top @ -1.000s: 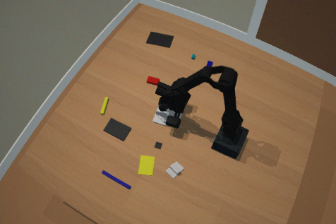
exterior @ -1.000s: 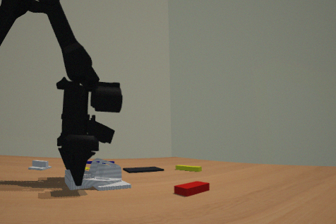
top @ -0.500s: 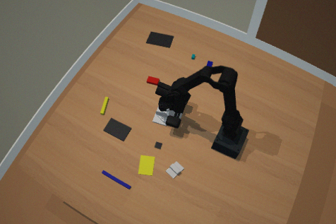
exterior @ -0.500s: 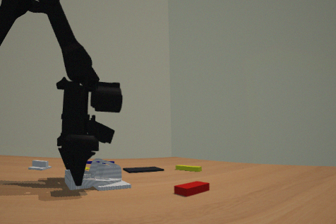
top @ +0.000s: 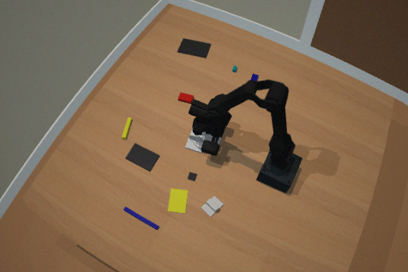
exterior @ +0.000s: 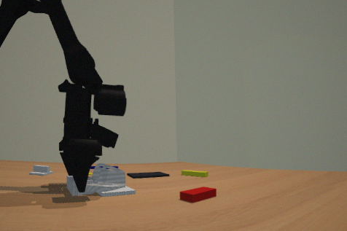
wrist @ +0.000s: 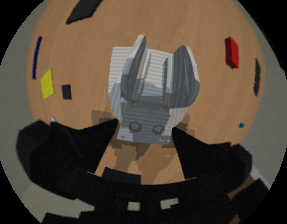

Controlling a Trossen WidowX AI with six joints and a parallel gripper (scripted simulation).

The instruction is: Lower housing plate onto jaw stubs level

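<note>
The pale ribbed base point(top: 194, 145) point(exterior: 119, 192) point(wrist: 116, 64) lies on the table. In the wrist view, the left jaw point(wrist: 132, 75) and right jaw point(wrist: 188, 82) stand on it as two curved upright pieces, apart at their far ends. The grey housing plate point(wrist: 145, 116) lies across their near ends, with two round marks side by side. It looks about level; whether it is fully closed on the stubs, I cannot tell. My gripper point(wrist: 145, 125) point(exterior: 82, 191) is open, pointing down, fingertips low on either side of the plate's near end, nothing held. The arm hides much of the assembly in the top view.
A red block point(top: 185, 97) point(exterior: 197, 194) point(wrist: 232, 53) lies beyond the assembly. A small dark square point(top: 192, 176), a yellow sheet point(top: 177, 201), a white stepped piece point(top: 212, 206), a dark plate point(top: 142, 157) and a yellow bar point(top: 127, 128) lie around.
</note>
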